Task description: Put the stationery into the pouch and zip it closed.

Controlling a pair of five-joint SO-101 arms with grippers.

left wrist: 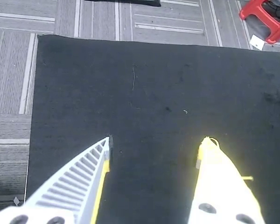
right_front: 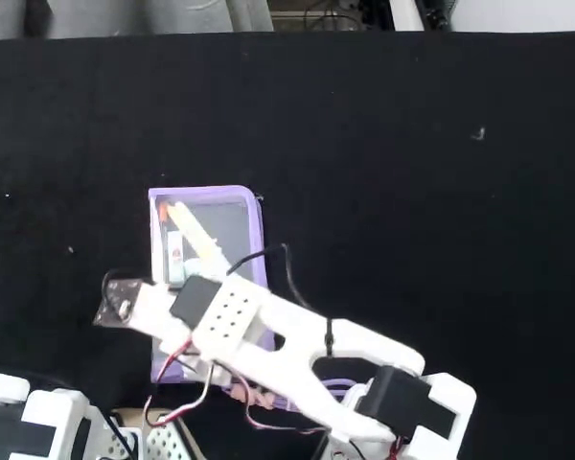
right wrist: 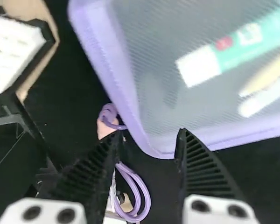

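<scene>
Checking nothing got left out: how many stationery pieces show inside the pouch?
At least 4: a green-and-white box, a yellowish stick beside it, a white stick next, an orange-red pen; others may be hidden.

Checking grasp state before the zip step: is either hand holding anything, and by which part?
Nothing held: left hand open over the table; right hand open, straddling a corner of the pouch, not clamped.

A pouch (right wrist: 177, 60) with a finely ribbed translucent plastic face and smooth lilac cloth edging, a glossy lilac cord (right wrist: 133, 186), a table (right_front: 412, 192) covered in matt black cloth, and the right gripper (right wrist: 149, 135) with ridged matt black plastic fingers (right wrist: 84, 177).
</scene>
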